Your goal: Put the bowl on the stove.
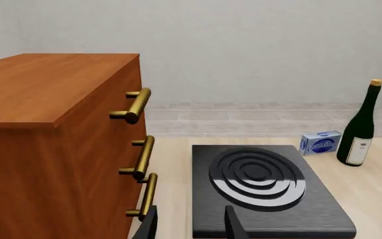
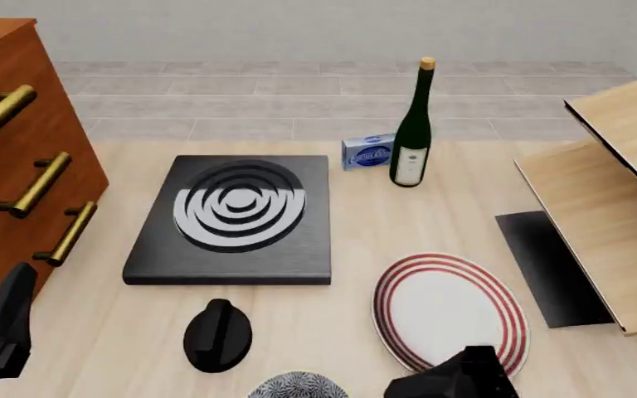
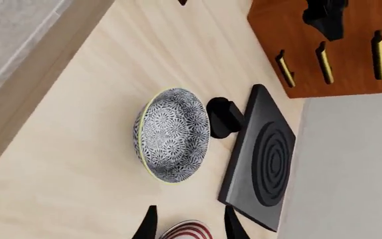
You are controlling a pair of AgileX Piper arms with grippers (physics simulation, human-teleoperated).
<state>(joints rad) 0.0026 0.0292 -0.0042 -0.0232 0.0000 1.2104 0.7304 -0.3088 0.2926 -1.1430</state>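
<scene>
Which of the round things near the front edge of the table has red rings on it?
The white plate, right of the stove. The black knob is plain, and the bowl is grey-and-white speckled.

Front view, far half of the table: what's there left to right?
Dresser → stove → blue box → wine bottle → wooden shelf.

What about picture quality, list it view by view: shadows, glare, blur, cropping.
Front view: sharp, even light, soft shadows beside the stove and wine bottle; the bowl is cropped by the bottom edge. Left wrist view: crisp, no glare, burner rings shaded on one side. Right wrist view: rotated sideways, the bowl's pattern sharp, the right hand cut off at the edge.
</scene>
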